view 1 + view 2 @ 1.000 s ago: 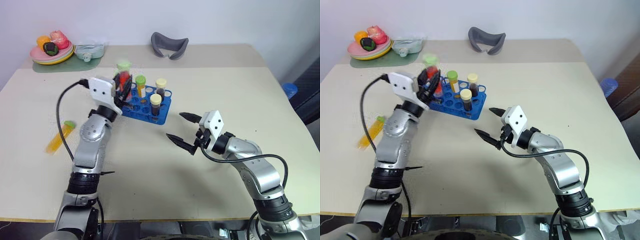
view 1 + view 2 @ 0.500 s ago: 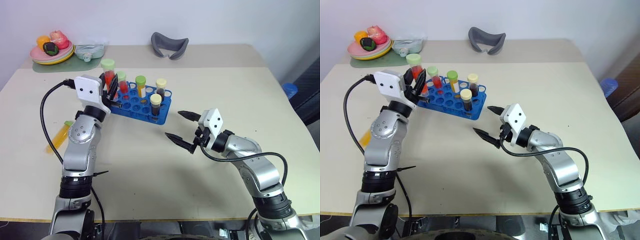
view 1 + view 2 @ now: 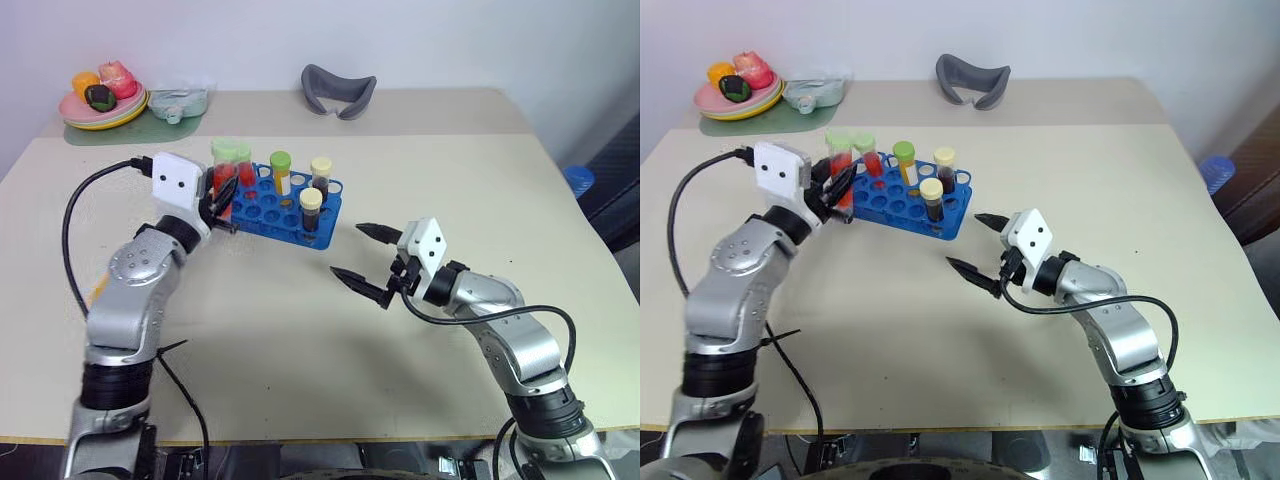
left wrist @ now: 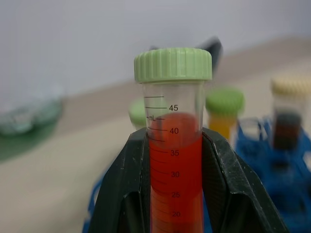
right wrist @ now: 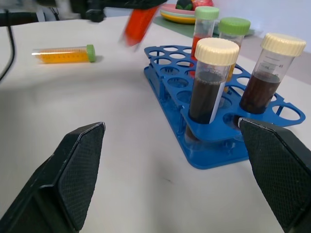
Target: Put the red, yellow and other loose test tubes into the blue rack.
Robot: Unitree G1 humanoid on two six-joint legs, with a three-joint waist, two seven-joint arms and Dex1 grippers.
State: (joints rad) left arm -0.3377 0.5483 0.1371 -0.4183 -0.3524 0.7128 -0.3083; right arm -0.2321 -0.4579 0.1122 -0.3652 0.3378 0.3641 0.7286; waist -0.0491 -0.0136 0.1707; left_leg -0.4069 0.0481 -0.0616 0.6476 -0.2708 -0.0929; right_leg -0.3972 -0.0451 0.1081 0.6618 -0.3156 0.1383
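The left end effector is closed on the red tube, its two black fingers clamping the clear wall below the cap. The tube stands upright, just beside the near left end of the blue rack. The tube is a rigid, smooth plastic cylinder with printed graduations and a ribbed pale green cap. It is probably light and slippery, so a grip on the mid-body, square to the axis, is judged safest. The liquid fills most of it, and the cap appears sealed.

The right end effector hangs wide open and empty above the desk, near the rack's right end.

The yellow tube lies on its side on the desk, well apart from the rack. It can roll, so a grasp across the barrel is advised. The rack is stiff moulded plastic with round holes and already holds four tubes upright.
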